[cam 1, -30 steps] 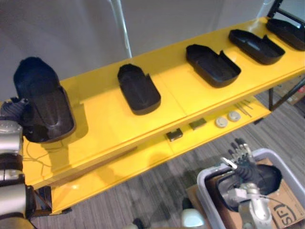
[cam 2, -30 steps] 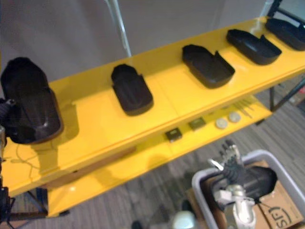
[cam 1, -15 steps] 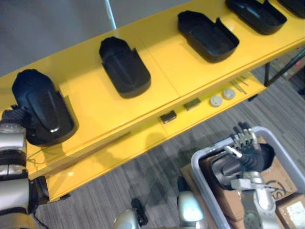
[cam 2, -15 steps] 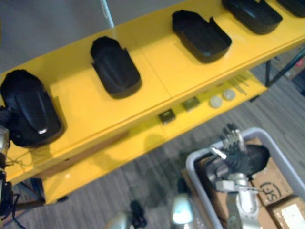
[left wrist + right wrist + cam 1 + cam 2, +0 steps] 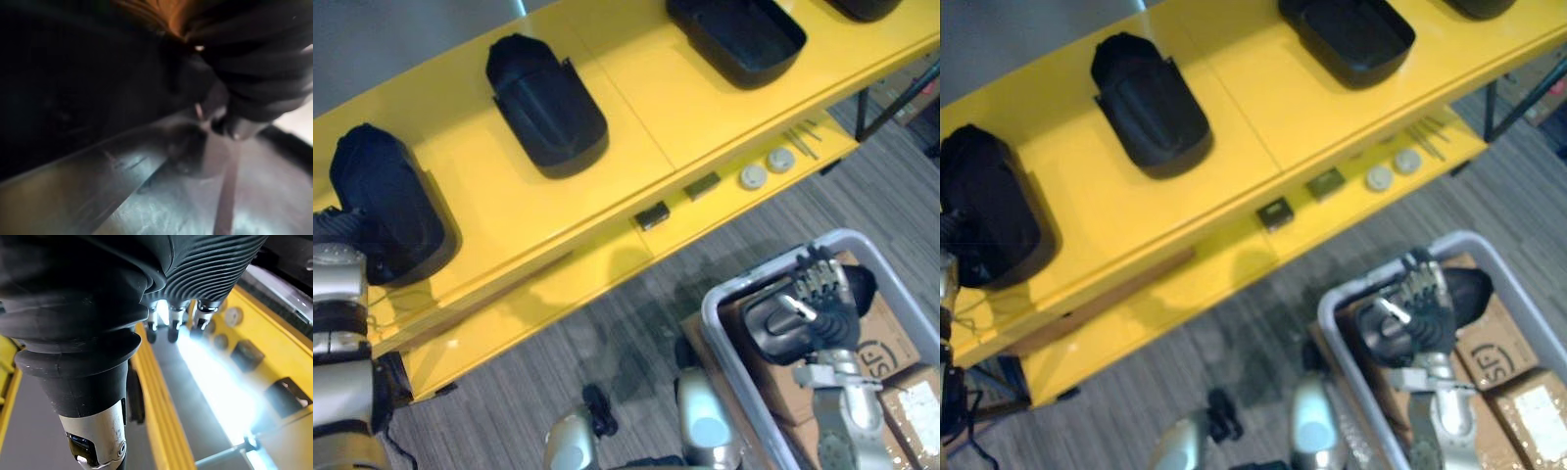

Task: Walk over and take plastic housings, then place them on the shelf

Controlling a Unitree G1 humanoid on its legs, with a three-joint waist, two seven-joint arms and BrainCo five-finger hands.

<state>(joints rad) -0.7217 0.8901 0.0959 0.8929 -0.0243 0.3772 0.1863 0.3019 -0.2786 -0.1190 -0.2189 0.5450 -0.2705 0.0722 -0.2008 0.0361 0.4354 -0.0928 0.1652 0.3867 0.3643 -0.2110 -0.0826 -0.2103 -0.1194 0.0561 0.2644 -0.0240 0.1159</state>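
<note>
Black housings [image 5: 546,106] crowd the yellow shelf [image 5: 636,108]; a grey bin [image 5: 734,284] stands beside it.

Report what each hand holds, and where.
Left hand sits at the leftmost housing's near-left edge; a hold cannot be told. Right hand hovers over the housing in the bin, gripping nothing.

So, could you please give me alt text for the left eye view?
Black plastic housings sit in a row on a yellow shelf, the robot's left hand at the leftmost one. Lower right, the right hand, fingers relaxed, is over another housing in a grey bin.
</note>
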